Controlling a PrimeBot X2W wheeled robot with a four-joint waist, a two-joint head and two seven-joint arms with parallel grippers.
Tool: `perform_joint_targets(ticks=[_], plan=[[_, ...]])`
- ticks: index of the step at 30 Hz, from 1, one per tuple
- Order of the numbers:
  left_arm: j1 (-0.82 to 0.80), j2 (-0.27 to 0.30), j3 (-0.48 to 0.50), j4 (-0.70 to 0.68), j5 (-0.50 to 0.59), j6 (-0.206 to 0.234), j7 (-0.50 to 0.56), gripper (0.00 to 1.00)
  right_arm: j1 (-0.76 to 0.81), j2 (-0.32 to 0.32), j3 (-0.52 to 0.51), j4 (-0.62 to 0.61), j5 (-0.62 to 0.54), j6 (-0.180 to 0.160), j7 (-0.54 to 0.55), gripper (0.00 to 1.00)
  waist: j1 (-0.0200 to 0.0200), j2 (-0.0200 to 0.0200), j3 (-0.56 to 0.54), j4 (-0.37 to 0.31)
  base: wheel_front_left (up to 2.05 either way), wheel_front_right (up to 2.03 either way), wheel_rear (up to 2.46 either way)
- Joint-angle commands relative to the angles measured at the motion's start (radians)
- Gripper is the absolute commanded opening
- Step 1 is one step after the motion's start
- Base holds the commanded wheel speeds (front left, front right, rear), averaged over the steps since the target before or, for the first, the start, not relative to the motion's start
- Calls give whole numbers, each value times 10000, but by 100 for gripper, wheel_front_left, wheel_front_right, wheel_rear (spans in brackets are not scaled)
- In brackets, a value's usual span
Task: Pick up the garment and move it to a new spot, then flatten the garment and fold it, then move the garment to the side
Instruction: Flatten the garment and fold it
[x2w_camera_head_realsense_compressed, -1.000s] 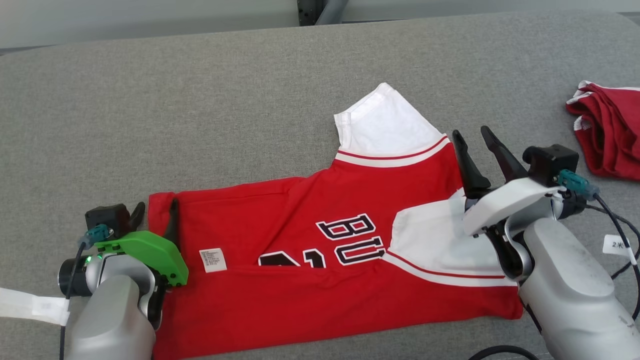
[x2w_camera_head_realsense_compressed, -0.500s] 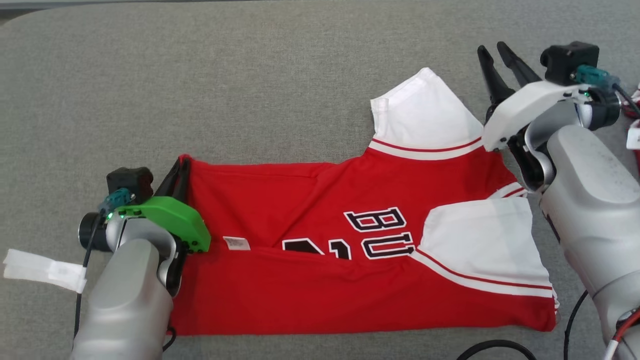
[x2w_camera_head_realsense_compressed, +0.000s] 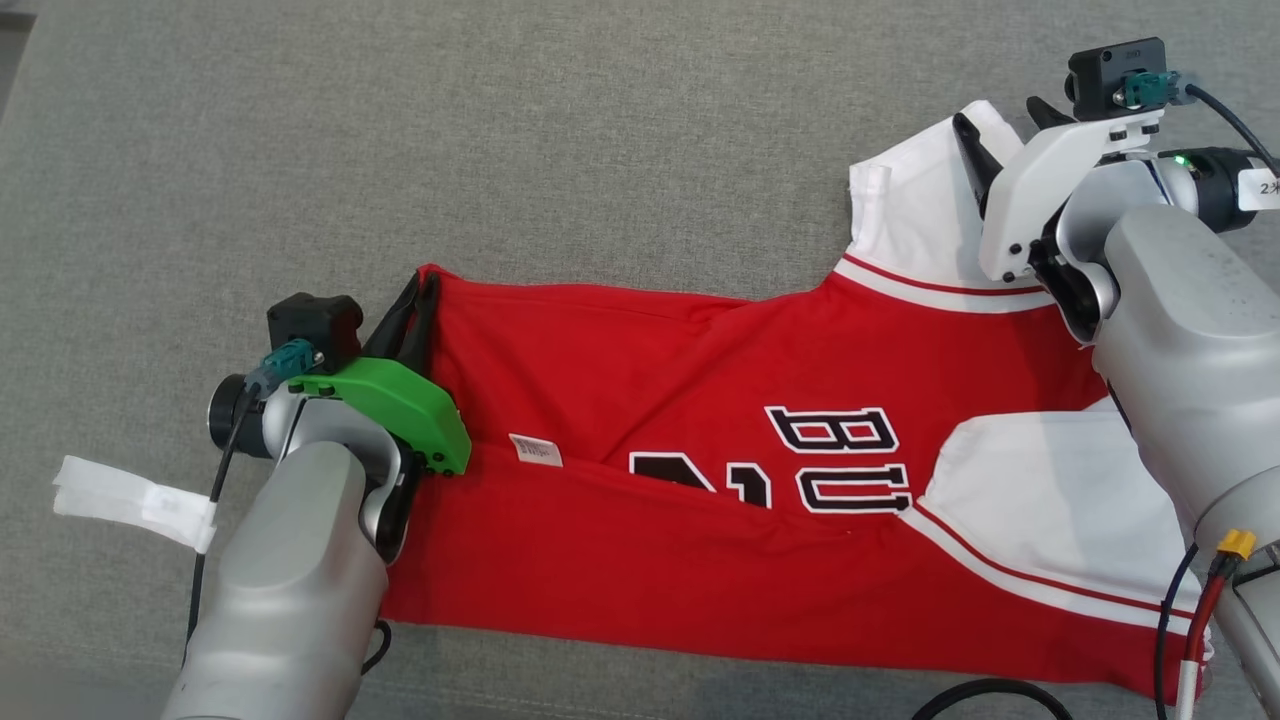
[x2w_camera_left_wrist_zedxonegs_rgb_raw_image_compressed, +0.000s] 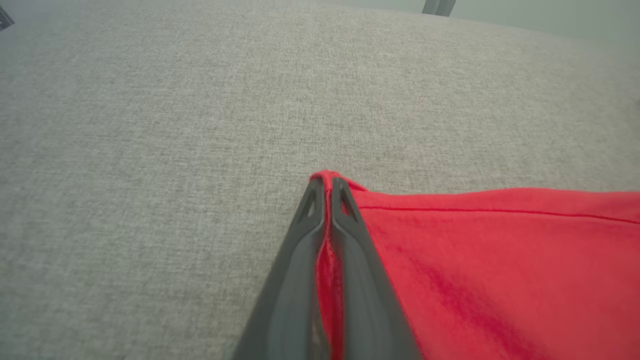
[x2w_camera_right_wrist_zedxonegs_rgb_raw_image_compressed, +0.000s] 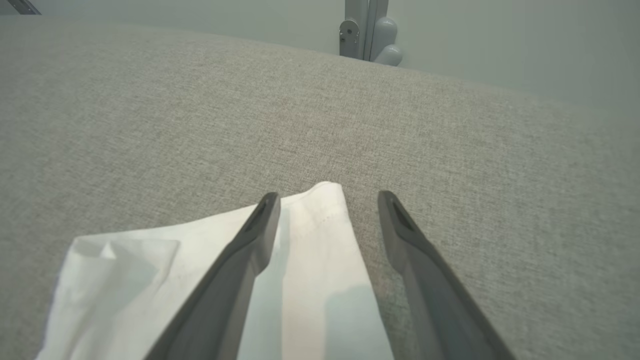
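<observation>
Your left gripper (x2w_camera_left_wrist_zedxonegs_rgb_raw_image_compressed: 326, 186) is clamping the garment's (x2w_camera_head_realsense_compressed: 690, 390) red corner; your right gripper (x2w_camera_right_wrist_zedxonegs_rgb_raw_image_compressed: 328, 197) is straddling its white sleeve (x2w_camera_right_wrist_zedxonegs_rgb_raw_image_compressed: 310, 280), wide open.

A coarse-woven grey fabric covers the worktop (x2w_camera_head_realsense_compressed: 600, 130), which runs wide and flat across the head view, its texture even. At that view's upper left corner the covering ends at a darker strip (x2w_camera_head_realsense_compressed: 12, 40) beyond its edge. In the right wrist view the far edge meets a plain, pale grey-green wall (x2w_camera_right_wrist_zedxonegs_rgb_raw_image_compressed: 500, 40), where a pale grey metal post (x2w_camera_right_wrist_zedxonegs_rgb_raw_image_compressed: 367, 30) with a bolted bracket stands. The left wrist view shows a darker upright (x2w_camera_left_wrist_zedxonegs_rgb_raw_image_compressed: 437, 6) past the far edge. The light is soft and even, the shadows faint.
</observation>
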Motion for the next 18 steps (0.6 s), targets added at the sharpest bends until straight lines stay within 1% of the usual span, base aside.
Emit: perform_joint_targets(ticks=[1, 3, 5, 6, 7, 9, 12, 18], plan=[[-182, 8, -46, -69, -59, 22, 1, 0, -196, -52, 8, 188, -61, -9, 32, 99, -1, 0, 201, 189, 0, 0, 0], [-236, -26, -101, -129, -62, 22, 1, 0, -306, -48, 8, 443, -76, -9, -18, 95, -1, 0, 259, 235, 0, 0, 0], [-247, -40, -132, -167, -107, 22, 1, 0, -373, -33, 13, 730, -78, -9, 33, 70, -1, 0, 300, 259, 0, 0, 0], [-247, -51, -137, -192, -120, 22, 1, 0, -411, 5, 21, 835, -59, -9, 40, 43, -1, 0, 317, 262, 0, 0, 0], [-243, -55, -143, -215, -124, 22, 3, 0, -431, 45, 15, 929, 2, -9, 64, 0, -1, 0, 326, 257, 0, 0, 0], [-243, -45, -141, -235, -125, 22, 1, 0, -434, 64, 29, 986, 19, -9, 30, 0, -1, 0, 338, 243, 0, 0, 0], [-207, 21, -100, -313, -134, 22, 1, 0, -557, -2, 73, 971, 44, -12, -399, 0, -1, 0, 305, 178, 0, 0, 0], [32, 170, 223, -471, -10, 22, 1, 0, -807, -160, -101, 1112, 25, -12, -1727, 0, -1, 0, -127, -86, 0, 0, 0]])
